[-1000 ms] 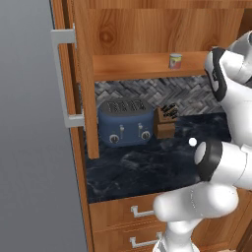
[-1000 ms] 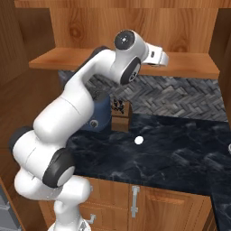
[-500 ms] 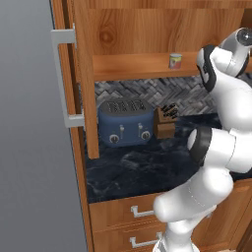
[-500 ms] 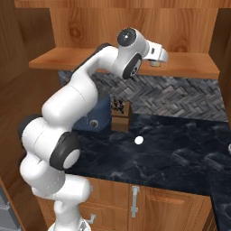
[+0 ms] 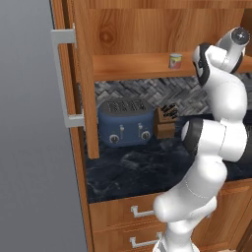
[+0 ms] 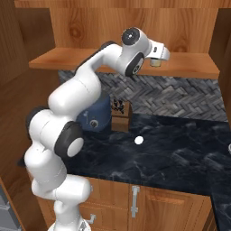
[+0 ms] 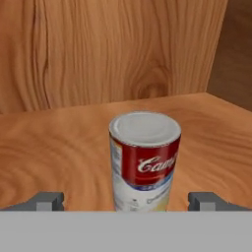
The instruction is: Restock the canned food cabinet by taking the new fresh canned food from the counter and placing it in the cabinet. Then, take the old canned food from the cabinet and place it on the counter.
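Left to right from the left base view: the cabinet door hangs open with its grey handle facing out. Past it, a blue toaster and a knife block sit on the counter against the tile. Up on the shelf there's a yellow-green can, upright, just left of my arm. In the right base view a small white ball lies on the dark stone. Now my hand view: the red-and-white can stands upright on the shelf plank, right between my fingers. My gripper is spread wide, tips clear of the can on both sides, grasping nothing.
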Robot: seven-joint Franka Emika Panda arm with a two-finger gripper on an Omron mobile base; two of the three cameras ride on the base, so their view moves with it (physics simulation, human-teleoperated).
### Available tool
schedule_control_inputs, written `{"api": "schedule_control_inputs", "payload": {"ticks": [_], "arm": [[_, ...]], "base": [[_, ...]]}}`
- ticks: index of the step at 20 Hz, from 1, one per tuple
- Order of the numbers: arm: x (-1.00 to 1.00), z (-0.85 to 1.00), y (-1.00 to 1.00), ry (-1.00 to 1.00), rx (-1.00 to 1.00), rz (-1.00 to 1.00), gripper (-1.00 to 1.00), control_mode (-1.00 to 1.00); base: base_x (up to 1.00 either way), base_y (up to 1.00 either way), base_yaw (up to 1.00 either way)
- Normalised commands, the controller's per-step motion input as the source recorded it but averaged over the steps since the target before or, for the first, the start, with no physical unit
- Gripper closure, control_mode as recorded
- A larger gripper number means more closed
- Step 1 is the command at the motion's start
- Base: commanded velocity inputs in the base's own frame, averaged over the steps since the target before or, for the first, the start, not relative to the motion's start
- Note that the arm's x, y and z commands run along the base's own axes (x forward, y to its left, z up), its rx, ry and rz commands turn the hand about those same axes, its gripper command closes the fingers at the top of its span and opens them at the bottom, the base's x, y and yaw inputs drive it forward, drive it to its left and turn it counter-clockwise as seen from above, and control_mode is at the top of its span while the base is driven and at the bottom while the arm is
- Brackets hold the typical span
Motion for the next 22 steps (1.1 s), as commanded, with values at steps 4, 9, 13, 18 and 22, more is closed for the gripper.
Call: {"api": "schedule_control_inputs", "payload": {"ticks": [4,9,13,18,22], "arm": [[0.26,-0.06,-0.11,0.0,0.0,0.0,-1.0,-1.0],[0.23,-0.05,-0.09,0.0,0.0,0.0,-1.0,-1.0],[0.2,-0.06,-0.09,0.0,0.0,0.0,-1.0,-1.0],[0.18,-0.04,-0.09,0.0,0.0,0.0,-1.0,-1.0],[0.07,0.0,-0.02,0.0,0.0,0.0,1.0,-1.0]], "base": [[0.0,0.0,0.0],[0.0,0.0,0.0],[0.0,0.0,0.0],[0.0,0.0,0.0],[0.0,0.0,0.0]]}}
